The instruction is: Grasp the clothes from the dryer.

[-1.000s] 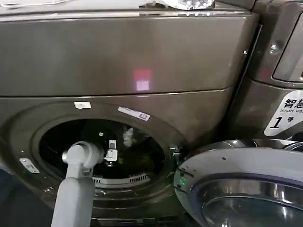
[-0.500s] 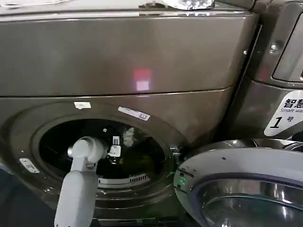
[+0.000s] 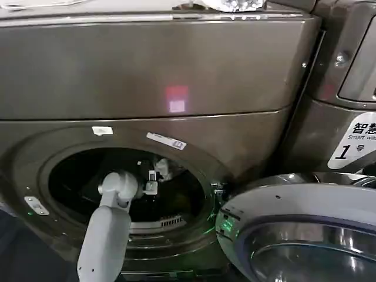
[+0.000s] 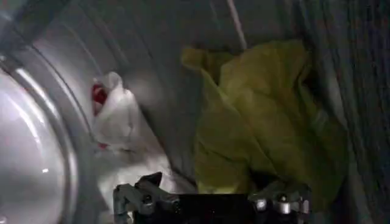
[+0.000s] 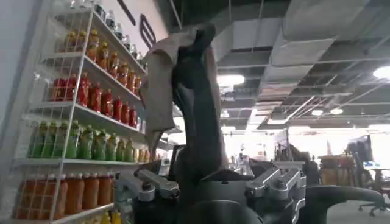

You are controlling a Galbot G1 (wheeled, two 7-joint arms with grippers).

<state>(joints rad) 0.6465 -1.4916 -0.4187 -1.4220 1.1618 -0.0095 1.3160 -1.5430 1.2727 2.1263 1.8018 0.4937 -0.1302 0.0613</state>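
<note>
The dryer [image 3: 147,76] took up most of the head view, its round porthole [image 3: 126,188] open on a dark drum, the swung-out door [image 3: 299,229] just beside the opening on the robot's right. Through the porthole reached the left arm [image 3: 106,235], its left gripper [image 3: 151,182] well inside the drum and pointed toward the back wall.

Beyond that gripper, in the left wrist view, lay the clothes: a yellow-green piece [image 4: 268,122] crumpled against the drum wall directly ahead of the left gripper [image 4: 210,204], and a whitish-grey piece [image 4: 122,122] off to one side of it, resting by the drum's pale rim. The jaws stood apart with nothing between them, the yellow-green cloth lying just past the tips, so a short push straight ahead would likely bring it between the fingers.

The right gripper [image 5: 210,195] was outside the dryer, open and empty, a brownish-grey cloth [image 5: 183,91] draped on a dark upright thing beyond its fingers, with a drinks shelf [image 5: 79,115] behind.
</note>
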